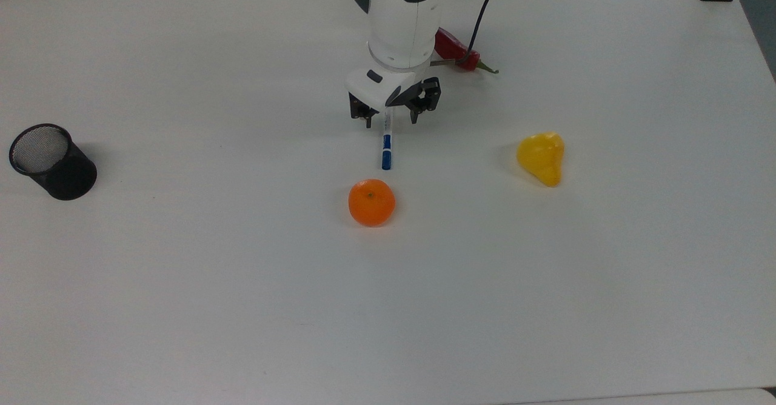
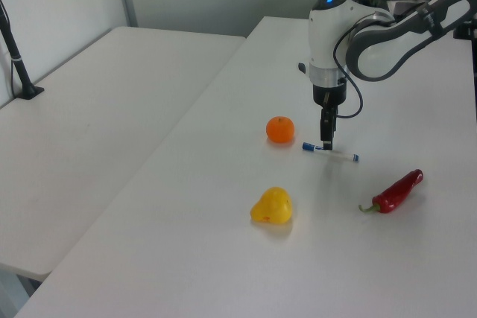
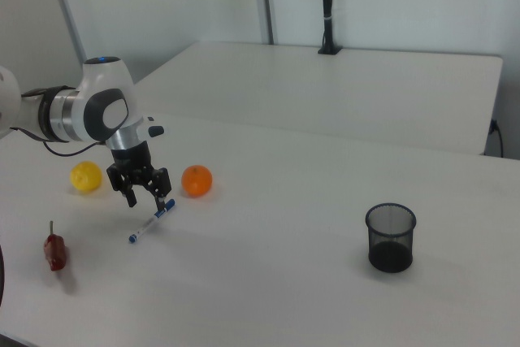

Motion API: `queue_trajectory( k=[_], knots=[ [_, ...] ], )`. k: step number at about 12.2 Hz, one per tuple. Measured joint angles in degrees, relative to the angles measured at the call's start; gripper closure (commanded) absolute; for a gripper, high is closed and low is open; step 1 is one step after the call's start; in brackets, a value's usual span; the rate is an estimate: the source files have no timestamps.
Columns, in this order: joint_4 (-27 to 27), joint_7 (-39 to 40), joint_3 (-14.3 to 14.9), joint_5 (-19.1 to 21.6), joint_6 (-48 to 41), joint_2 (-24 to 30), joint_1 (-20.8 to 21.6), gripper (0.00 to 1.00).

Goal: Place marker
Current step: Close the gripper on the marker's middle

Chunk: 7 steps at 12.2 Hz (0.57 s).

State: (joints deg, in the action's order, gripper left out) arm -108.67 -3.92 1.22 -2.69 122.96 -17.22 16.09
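The marker (image 1: pixel 386 144) lies flat on the white table (image 1: pixel 242 284), a slim white pen with its blue cap pointing at the orange. In the left view the marker (image 2: pixel 337 153) sits just right of the orange, and in the right view the marker (image 3: pixel 151 221) lies left of it. My gripper (image 1: pixel 392 117) hangs open just above the marker's white end, one finger on each side of the barrel. In the left view my gripper (image 2: pixel 326 141) comes down almost to the pen. In the right view my gripper (image 3: pixel 146 200) straddles it.
An orange (image 1: pixel 371 202) sits just beyond the marker's cap. A yellow pepper (image 1: pixel 541 157) lies toward the top view's right, a red chili (image 1: pixel 456 52) behind the arm. A black mesh cup (image 1: pixel 52 161) stands far at the top view's left.
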Motion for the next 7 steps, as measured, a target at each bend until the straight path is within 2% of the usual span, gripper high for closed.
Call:
queue_trajectory(
  k=[3, 6, 7],
  knots=[
    [0.0, 0.0, 0.0, 0.0, 1.7, -1.2, 0.0, 0.38],
    [0.0, 0.0, 0.0, -0.7, 3.3, -2.3, 0.0, 0.40],
    [0.0, 0.0, 0.0, -1.3, 3.4, -2.7, 0.0, 0.43]
  ],
)
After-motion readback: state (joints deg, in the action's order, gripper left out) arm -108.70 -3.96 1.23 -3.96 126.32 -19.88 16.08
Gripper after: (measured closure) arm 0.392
